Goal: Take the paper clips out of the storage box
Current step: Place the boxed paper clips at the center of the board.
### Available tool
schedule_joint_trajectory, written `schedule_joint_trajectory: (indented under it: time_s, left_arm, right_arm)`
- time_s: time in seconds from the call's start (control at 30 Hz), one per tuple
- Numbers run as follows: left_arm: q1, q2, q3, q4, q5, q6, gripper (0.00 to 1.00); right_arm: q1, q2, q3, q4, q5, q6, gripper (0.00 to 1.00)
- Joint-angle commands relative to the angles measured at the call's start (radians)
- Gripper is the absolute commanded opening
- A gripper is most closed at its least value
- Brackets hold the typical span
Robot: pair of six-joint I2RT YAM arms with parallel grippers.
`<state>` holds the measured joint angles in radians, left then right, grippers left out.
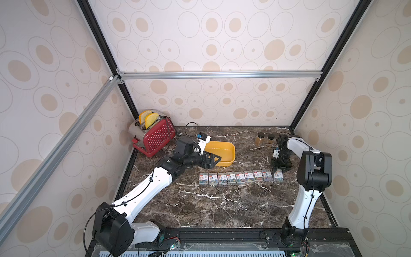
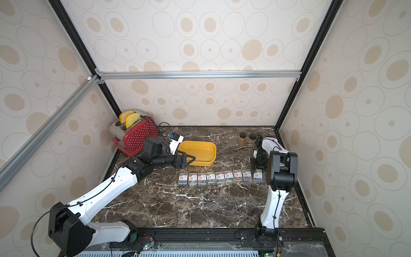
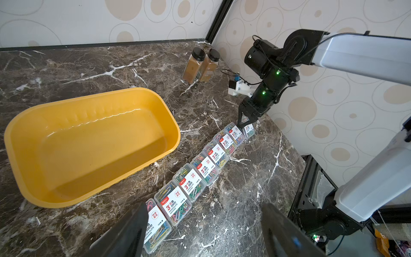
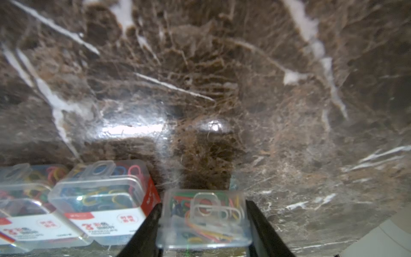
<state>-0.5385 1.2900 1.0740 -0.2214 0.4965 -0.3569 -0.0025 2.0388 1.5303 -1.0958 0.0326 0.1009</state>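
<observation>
The right fingers (image 4: 144,235) seem clenched on the last clip box (image 4: 203,218), so spread them evenly, then rise straight past its neighbour (image 4: 97,200); left fingers (image 3: 126,231) hang released.

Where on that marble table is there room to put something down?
The wide marble between the clip boxes and the near edge is bare; so is the yellow tub. Crowded: the far corners, by toaster and jars.

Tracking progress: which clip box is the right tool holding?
The end box, at the right end of the row; only it is held by the right tool.
</observation>
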Motion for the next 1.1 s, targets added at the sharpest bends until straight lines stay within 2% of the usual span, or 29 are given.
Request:
schedule_joint_trajectory:
  time_s: [0.0, 0.13, 0.2, 0.37, 0.47, 0.8, 0.93, 1.07]
  left_arm:
    - [0.005, 0.011, 0.018, 0.024, 0.016, -0.013, 0.82]
    - [0.005, 0.013, 0.014, 0.032, 0.019, -0.02, 0.83]
    - [0.006, 0.013, 0.012, 0.037, 0.019, -0.024, 0.83]
    - [0.006, 0.017, 0.011, 0.043, 0.024, -0.028, 0.84]
    - [0.005, 0.022, 0.012, 0.05, 0.031, -0.031, 0.84]
    - [0.006, 0.022, 0.006, 0.072, 0.042, -0.037, 0.84]
    - [0.005, 0.021, 0.006, 0.074, 0.046, -0.036, 0.84]
    - [0.005, 0.021, 0.006, 0.074, 0.048, -0.036, 0.84]
  right_arm:
    - [-0.003, -0.003, -0.003, 0.043, -0.032, 0.016, 0.52]
    - [-0.003, -0.008, -0.001, 0.053, -0.052, 0.027, 0.58]
    - [-0.004, -0.009, 0.002, 0.053, -0.052, 0.036, 0.65]
    - [-0.002, -0.028, 0.003, 0.061, -0.059, 0.048, 0.74]
    - [-0.003, -0.038, 0.004, 0.054, -0.054, 0.054, 0.74]
    - [-0.053, -0.203, -0.057, 0.138, 0.001, 0.147, 0.69]
    - [-0.082, -0.184, -0.048, 0.102, 0.111, 0.185, 0.61]
    - [-0.11, -0.141, -0.053, 0.094, 0.153, 0.209, 0.61]
